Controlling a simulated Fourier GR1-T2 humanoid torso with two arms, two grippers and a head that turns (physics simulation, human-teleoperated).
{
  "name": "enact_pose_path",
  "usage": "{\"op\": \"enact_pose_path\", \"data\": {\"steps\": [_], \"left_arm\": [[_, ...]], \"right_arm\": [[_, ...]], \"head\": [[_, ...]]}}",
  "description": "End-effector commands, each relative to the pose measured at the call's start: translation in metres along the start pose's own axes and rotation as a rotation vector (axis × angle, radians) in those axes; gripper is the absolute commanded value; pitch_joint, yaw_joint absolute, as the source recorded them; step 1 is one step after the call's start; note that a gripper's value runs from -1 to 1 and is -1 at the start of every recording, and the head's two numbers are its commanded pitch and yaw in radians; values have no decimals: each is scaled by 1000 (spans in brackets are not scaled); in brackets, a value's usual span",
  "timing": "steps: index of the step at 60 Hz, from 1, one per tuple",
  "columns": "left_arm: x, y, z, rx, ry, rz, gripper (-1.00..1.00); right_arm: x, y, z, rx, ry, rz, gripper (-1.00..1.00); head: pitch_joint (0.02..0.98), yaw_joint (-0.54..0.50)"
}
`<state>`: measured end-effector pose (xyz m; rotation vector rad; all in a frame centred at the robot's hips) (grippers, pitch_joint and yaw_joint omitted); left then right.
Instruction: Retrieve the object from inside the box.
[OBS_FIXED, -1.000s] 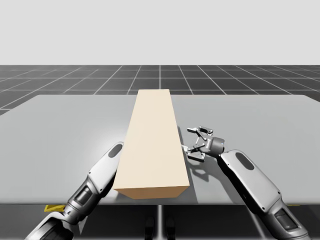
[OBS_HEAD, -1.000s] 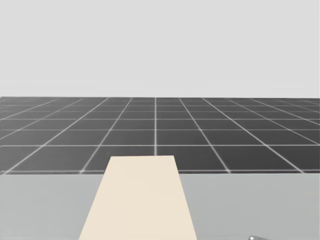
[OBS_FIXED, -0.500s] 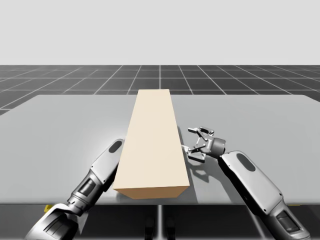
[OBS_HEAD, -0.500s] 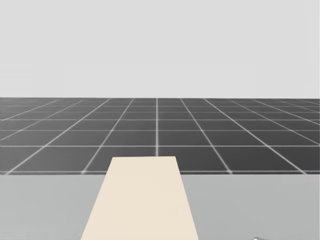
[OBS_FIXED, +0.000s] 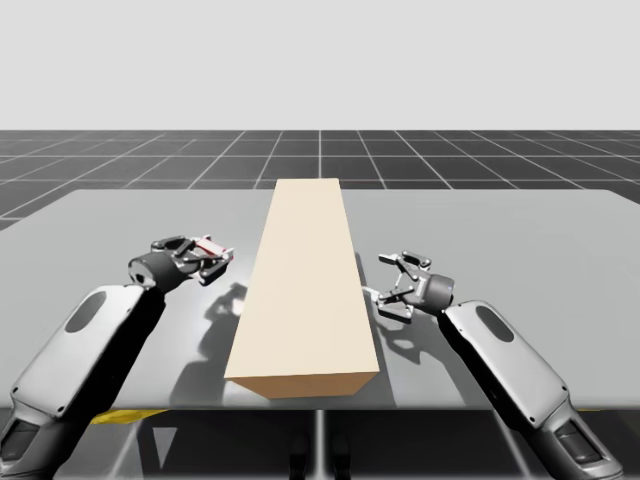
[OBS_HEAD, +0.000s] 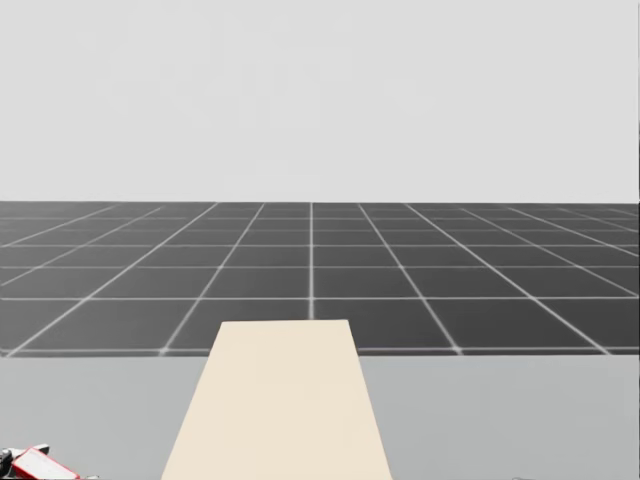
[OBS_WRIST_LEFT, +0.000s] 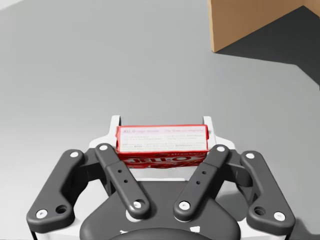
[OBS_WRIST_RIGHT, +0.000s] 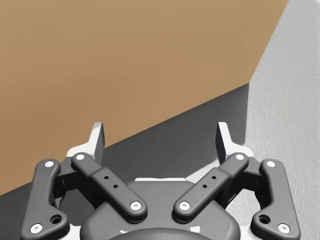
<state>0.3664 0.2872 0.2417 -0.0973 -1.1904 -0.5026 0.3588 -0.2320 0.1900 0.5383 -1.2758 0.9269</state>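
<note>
Left gripper (OBS_WRIST_LEFT: 161, 131) gripping red pack (OBS_WRIST_LEFT: 162, 139), already outside box (OBS_FIXED: 305, 290) at its 9 o'clock; right gripper (OBS_WRIST_RIGHT: 161, 134) idling open; retrieval seeming nearly done.

- The high camera is looking down from above, on my side of the table (OBS_FIXED: 120, 220). It is taking in the whole tan box (OBS_FIXED: 305, 290) in the middle, my left gripper (OBS_FIXED: 212, 258) at the left and my right gripper (OBS_FIXED: 385, 285) at the right.
- The head camera is looking almost level and far out. The tan box is sitting at the bottom middle and the small red box (OBS_HEAD: 40, 466) in the bottom left corner.
- The left wrist camera is looking close along my left gripper at the small red box and the table, with a tan box corner ahead.
- The right wrist camera is looking from very near at the tan box's side.
</note>
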Motion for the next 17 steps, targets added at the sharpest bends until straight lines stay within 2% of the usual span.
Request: {"op": "enact_pose_path", "data": {"steps": [1, 7, 12, 16, 17], "left_arm": [[54, 20, 34, 6, -73, -73, 1000], [93, 28, 56, 73, -132, -127, 1000], [138, 32, 80, 123, -225, -156, 1000], [159, 30, 92, 139, -284, -170, 1000], [170, 28, 98, 163, -318, -183, 1000]], "right_arm": [[0, -2, 0, -5, -1, 0, -1000], [-1, -2, 0, -6, -1, 0, -1000], [-1, -2, 0, -6, -1, 0, -1000], [-1, -2, 1, -6, 0, 1, -1000], [-1, -2, 1, -6, 0, 1, -1000]], "head": [[225, -20], [223, -21], [221, -20], [222, -20], [222, -20]]}}
